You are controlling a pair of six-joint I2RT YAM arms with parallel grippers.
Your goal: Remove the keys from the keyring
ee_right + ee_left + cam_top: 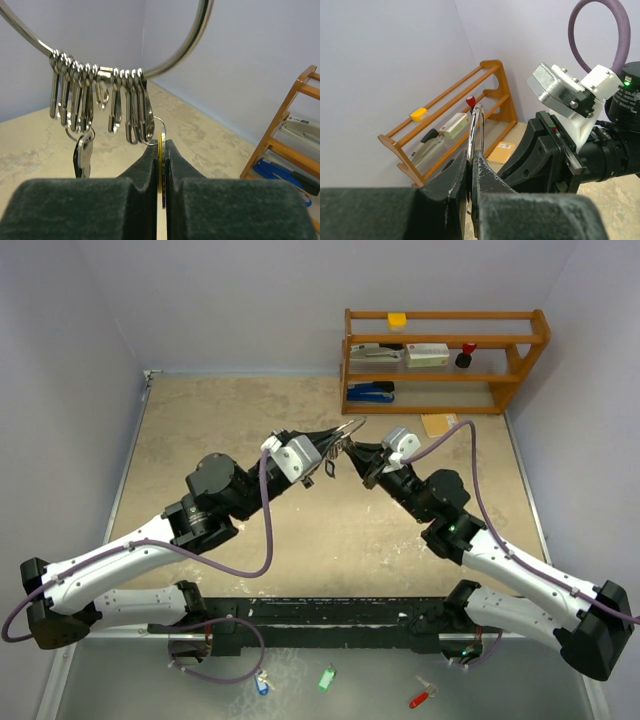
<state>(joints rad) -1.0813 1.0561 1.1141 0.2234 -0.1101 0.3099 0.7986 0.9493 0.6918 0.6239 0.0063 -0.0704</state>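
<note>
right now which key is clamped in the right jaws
The yellow key, pinched edge-on between the right arm's jaws; the dark key hangs free further left on the ring.

Soft, even light is filling all three views, leaving only faint shadows on the table (330, 540). Highlights are glinting along the keyring (192, 44). Nearest the right wrist lens, the dark fingers (75, 210) and the yellow key (161, 170) are blurring, while the shelf (501, 95) is looking slightly soft.
</note>
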